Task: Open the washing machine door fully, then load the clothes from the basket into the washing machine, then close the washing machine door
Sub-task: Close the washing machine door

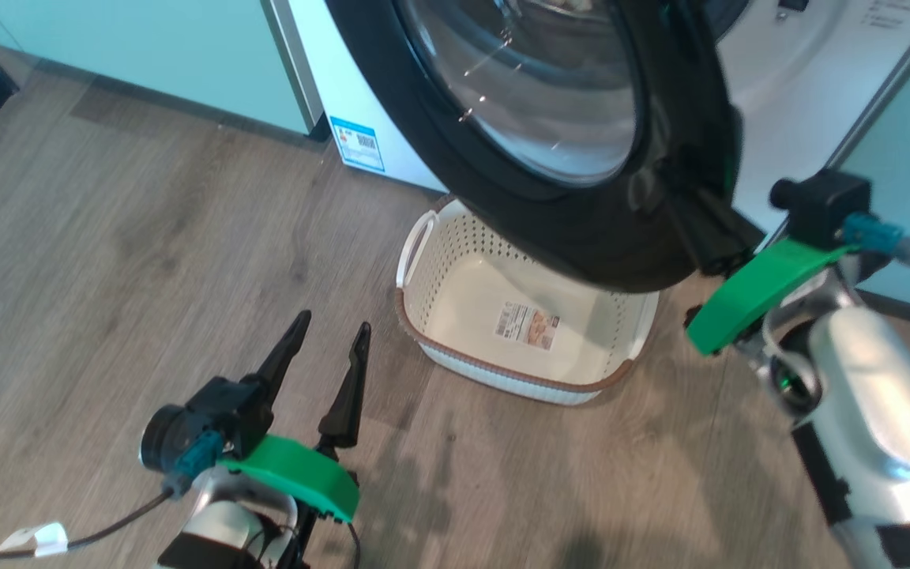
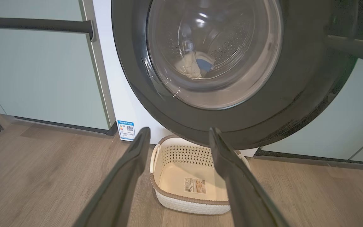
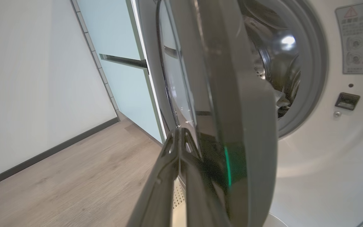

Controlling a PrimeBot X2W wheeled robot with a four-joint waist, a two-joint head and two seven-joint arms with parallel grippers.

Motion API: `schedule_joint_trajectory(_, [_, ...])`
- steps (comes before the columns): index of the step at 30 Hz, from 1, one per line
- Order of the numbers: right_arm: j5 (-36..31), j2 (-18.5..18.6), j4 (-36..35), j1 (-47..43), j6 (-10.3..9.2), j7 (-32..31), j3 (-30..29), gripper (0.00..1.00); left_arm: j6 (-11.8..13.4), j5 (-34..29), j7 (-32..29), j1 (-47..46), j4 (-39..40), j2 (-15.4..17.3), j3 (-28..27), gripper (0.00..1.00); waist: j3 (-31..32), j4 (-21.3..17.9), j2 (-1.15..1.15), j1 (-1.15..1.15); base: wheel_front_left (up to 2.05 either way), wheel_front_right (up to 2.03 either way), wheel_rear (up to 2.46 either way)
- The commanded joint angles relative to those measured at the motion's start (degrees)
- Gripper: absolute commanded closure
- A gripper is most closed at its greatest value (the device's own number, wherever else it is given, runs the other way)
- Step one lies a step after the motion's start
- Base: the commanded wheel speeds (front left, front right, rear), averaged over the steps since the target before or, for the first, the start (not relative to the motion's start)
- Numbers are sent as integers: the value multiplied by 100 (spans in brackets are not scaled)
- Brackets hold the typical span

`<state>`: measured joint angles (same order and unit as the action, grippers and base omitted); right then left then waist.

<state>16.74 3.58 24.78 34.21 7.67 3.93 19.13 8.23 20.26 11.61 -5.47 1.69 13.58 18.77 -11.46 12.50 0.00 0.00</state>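
The washing machine door (image 1: 581, 229) stands partly swung out from the white washing machine (image 1: 787, 95), over the basket (image 1: 502, 371), which holds nothing but its label. My right gripper (image 3: 179, 132) is shut, its fingertips resting against the door's (image 3: 250, 126) outer face near the rim. In the head view the right gripper (image 1: 712, 237) shows dark against the door's edge. My left gripper (image 1: 332, 324) is open and holds nothing, well above the floor, left of the basket. Through the door glass in the left wrist view, pale and blue clothes (image 2: 197, 66) lie in the drum.
Mint-green cabinet panels (image 1: 147, 55) flank the machine on both sides. A blue-edged QR sticker (image 1: 358, 144) marks its lower left corner. Bare wood floor (image 1: 123, 253) stretches left of the basket. A dark skirting runs along the wall (image 3: 52, 151).
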Motion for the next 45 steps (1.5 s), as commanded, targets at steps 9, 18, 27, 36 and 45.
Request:
schedule_joint_trajectory(9, [-273, 182, 156, 909, -19, -44, -629, 100, -109, -72, 164, -708, 133, -103, -35, 0, -504, 153, 0, 0, 0, 0, 0])
schedule_joint_trajectory(18, [-415, 367, 639, 1767, -19, 71, -971, 100, -218, -86, 279, -1028, -58, -250, 0, 0, -937, 223, 0, 0, 0, 0, 0])
schedule_joint_trajectory(27, [-551, 581, 1280, 2623, -19, 256, -1136, 100, -312, -124, 329, -1238, -185, -433, -15, 0, -1307, 407, 0, 0, 0, 0, 0])
schedule_joint_trajectory(36, [-632, 673, 1917, 3168, -19, 541, -1191, 100, -430, -219, 337, -1330, -211, -598, -125, 0, -1433, 473, 0, 0, 0, 0, 0])
schedule_joint_trajectory(45, [-660, 596, 2290, 3281, -19, 758, -1017, 100, -538, -321, 338, -1313, -230, -704, -258, 0, -1421, 428, 0, 0, 0, 0, 0])
